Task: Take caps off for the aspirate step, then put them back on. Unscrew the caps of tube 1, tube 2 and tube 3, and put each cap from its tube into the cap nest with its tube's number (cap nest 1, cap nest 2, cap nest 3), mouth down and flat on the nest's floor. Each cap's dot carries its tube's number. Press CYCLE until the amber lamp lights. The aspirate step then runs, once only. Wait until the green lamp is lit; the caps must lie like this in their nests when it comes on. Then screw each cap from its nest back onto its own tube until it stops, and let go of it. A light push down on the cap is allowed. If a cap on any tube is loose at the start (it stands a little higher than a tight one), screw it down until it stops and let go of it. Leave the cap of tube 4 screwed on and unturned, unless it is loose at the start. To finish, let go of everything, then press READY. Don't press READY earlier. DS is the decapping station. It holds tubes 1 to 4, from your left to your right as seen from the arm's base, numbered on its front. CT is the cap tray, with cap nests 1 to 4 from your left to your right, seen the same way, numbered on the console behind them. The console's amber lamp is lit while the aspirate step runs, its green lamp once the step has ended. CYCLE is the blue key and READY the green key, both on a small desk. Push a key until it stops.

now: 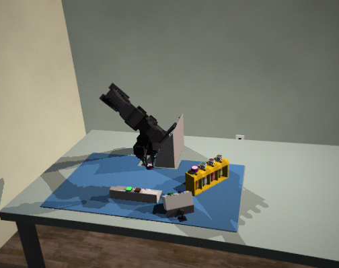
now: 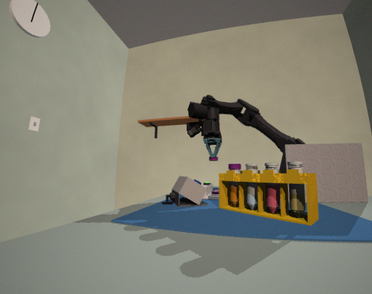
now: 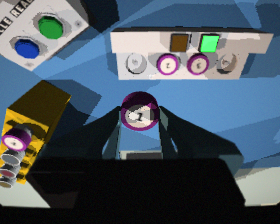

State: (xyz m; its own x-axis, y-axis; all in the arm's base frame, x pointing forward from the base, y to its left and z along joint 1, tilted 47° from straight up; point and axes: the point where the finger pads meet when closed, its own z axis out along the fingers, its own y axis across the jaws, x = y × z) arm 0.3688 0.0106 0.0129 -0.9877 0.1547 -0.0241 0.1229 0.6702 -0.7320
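The gripper [image 3: 139, 131] hangs high above the blue mat [image 1: 92, 175], jaws clamped on a purple cap [image 3: 139, 114] (flat, numbered dot face pointing up).
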